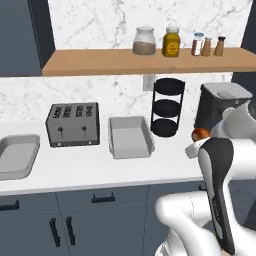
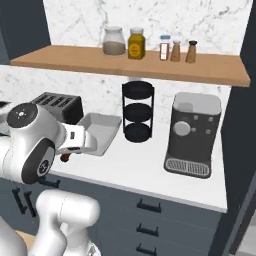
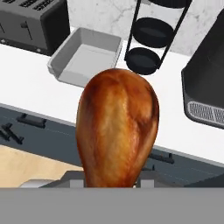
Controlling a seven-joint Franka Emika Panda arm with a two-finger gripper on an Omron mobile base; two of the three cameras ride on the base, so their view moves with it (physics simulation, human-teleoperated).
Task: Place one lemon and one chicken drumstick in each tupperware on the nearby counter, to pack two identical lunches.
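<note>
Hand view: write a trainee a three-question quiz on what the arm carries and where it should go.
1. True or false: the chicken drumstick rises from between the fingers, off the counter.
2. What lies in the tupperware beside the toaster? A) a lemon B) nothing C) a drumstick
3. Fill in: the black three-tier rack stands between that tupperware and the ____.

Key: 1 true; 2 B; 3 coffee machine.
</note>
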